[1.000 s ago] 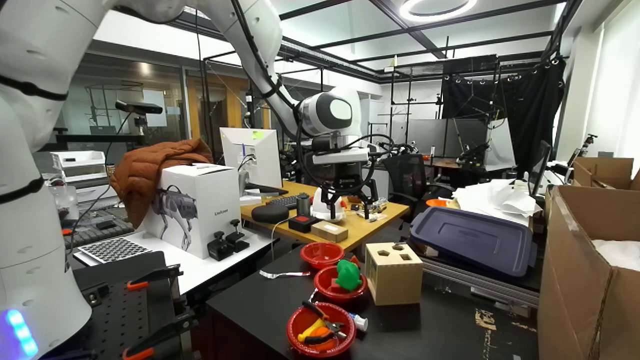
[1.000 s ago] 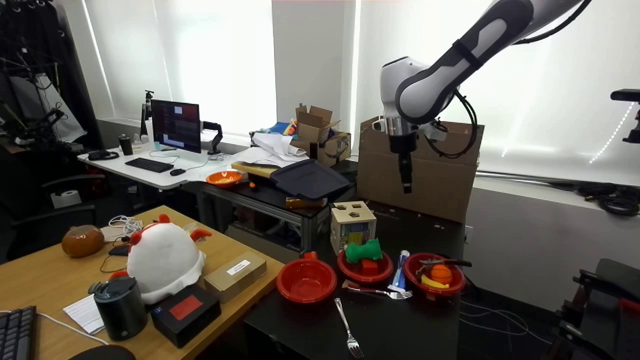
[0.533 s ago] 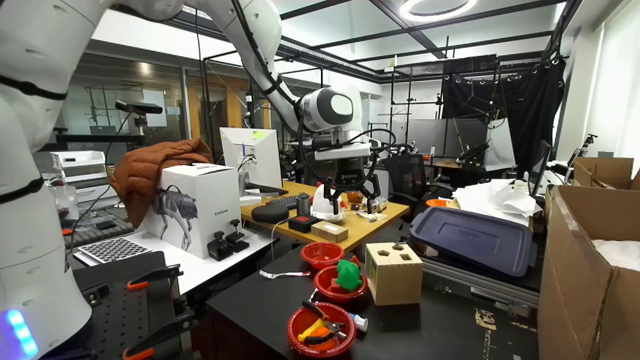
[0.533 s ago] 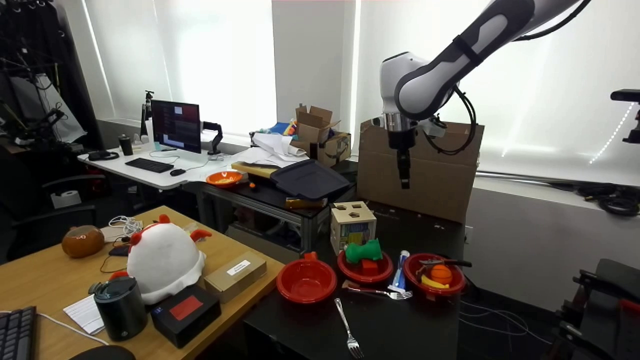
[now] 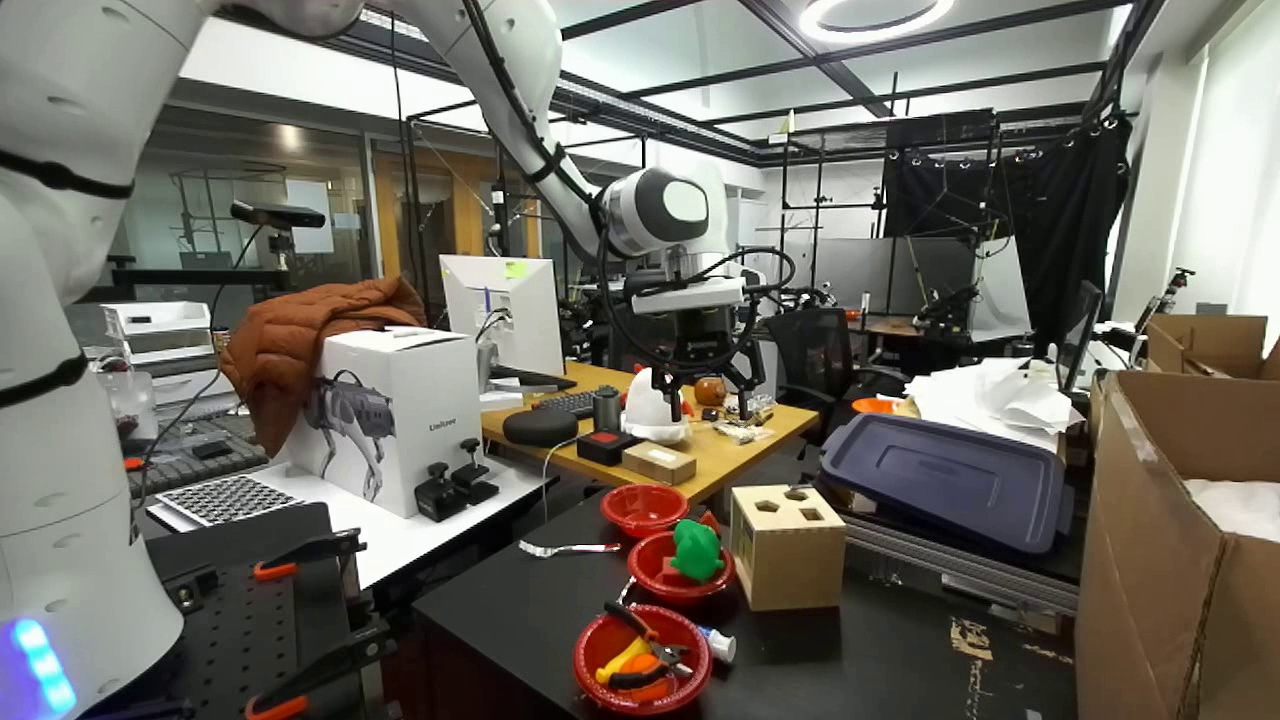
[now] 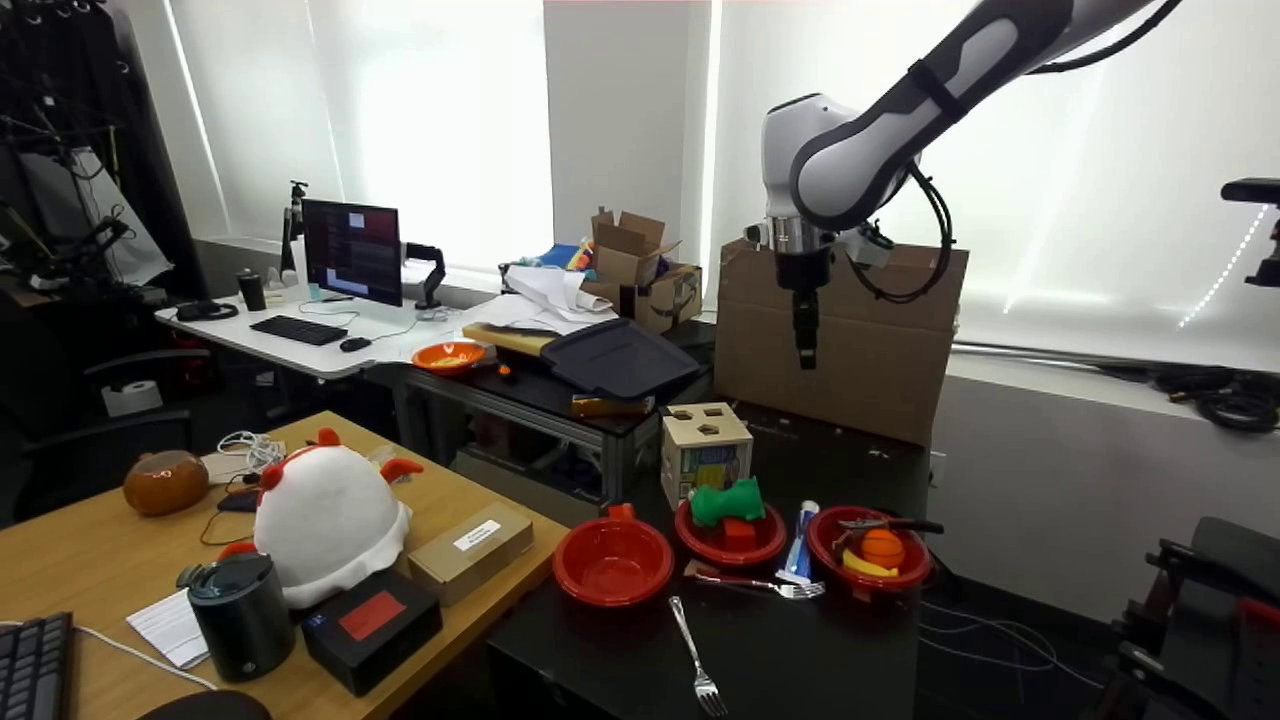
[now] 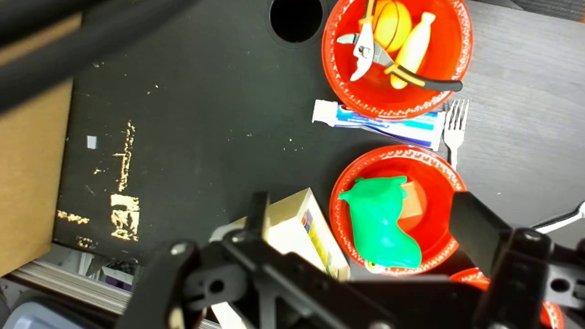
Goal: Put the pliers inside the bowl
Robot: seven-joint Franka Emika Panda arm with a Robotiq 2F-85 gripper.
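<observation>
The pliers (image 7: 364, 49), with metal jaws and black handles trimmed in orange, lie spread open inside a round red bowl (image 7: 441, 36). One handle reaches over the bowl's rim. The pliers also show in both exterior views (image 5: 672, 655) (image 6: 905, 525), as does the bowl (image 5: 584, 655) (image 6: 818, 548). A ball (image 7: 390, 27) and a yellow banana (image 7: 413, 48) lie in the same bowl, partly under the pliers. My gripper (image 5: 709, 416) is open, holds nothing, and hangs well above the dark table. In the wrist view its fingers (image 7: 258, 217) stand wide apart.
A second red bowl (image 7: 338, 219) holds a green toy (image 7: 377, 224) and a red block. A third red bowl (image 6: 612, 560) stands beyond it. A wooden box (image 5: 788, 550), a toothpaste tube (image 7: 388, 123) and forks (image 7: 454, 128) (image 6: 692, 650) lie nearby. A tall cardboard box (image 5: 1150, 560) stands at the side.
My gripper has risen a little and shifted slightly sideways, staying open. The pliers, the bowls and the other things have not moved.
</observation>
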